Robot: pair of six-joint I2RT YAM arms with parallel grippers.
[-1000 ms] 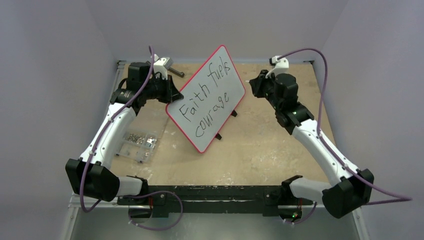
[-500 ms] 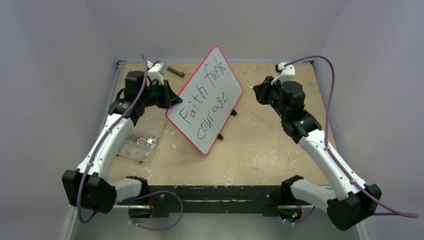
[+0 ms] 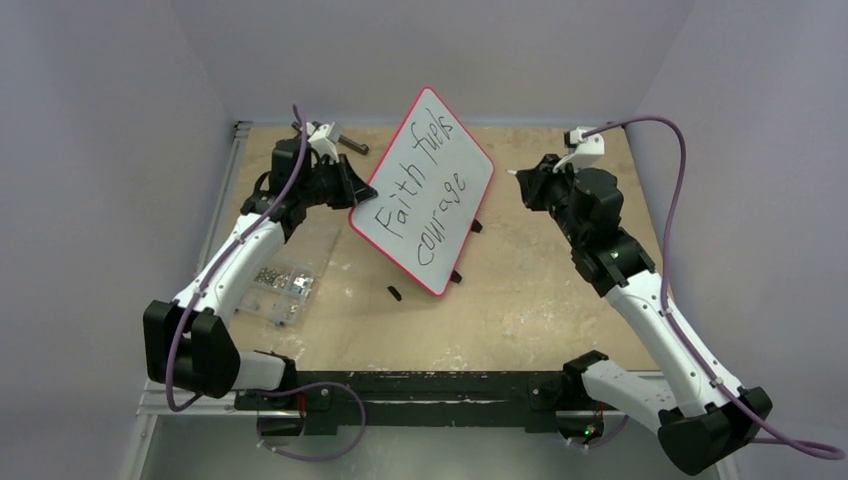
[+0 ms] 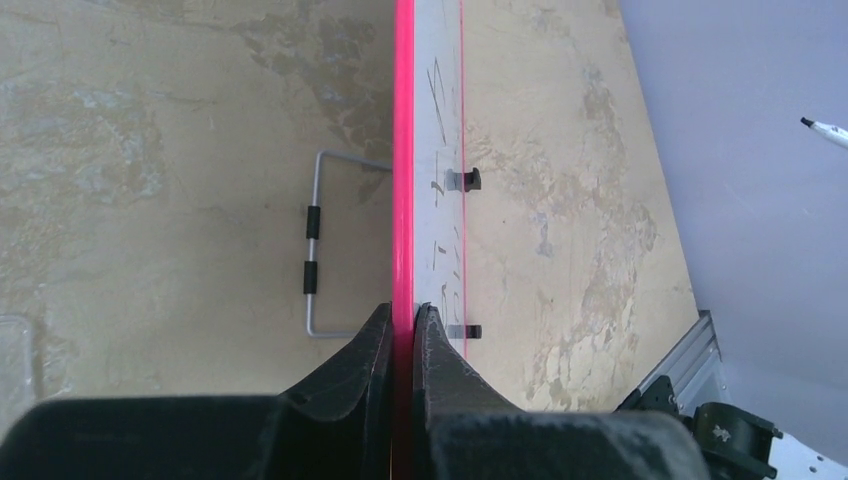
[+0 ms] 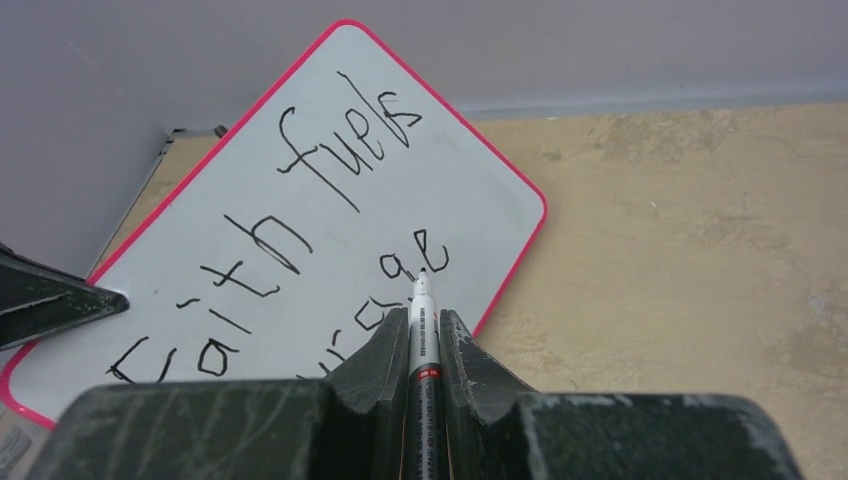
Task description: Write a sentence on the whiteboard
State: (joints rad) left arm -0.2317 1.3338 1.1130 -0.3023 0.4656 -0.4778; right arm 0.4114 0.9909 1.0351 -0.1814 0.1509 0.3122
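- Top external view: we see the whiteboard [image 3: 478, 165] tilted over the far middle of the counter [image 3: 540, 290], turned on the diagonal with one rounded corner up toward the back wall; its thin red rim runs all the way round
- We read the sentence [image 3: 430, 160] on its glossy face in two black handwritten lines, "Faith fuels" above "courage"; the strokes are thin and uneven
- We find the left tool [image 3: 355, 192] clamped on the board's left edge; in the left wrist view its fingers [image 4: 372, 340] press on either side of the red rim, and the board runs edge-on away from the camera
- Two small black feet [image 3: 476, 226] show along the board's lower right edge; we cannot tell whether they touch the counter
- We find the right tool [image 3: 527, 187] clamped on a marker [image 5: 424, 345]; the marker lies between the two fingers with its tip forward, aimed at the end of "courage"; from above the tip sits near the board's right edge, apart from it
- A small loose black piece [image 3: 393, 293] lies on the counter near the board's lowest corner; a clear box of small metal parts [image 3: 280, 283] sits at the left, beside the left arm
- A wire stand [image 4: 312, 250] with two black sleeves juts from the back of the board in the left wrist view
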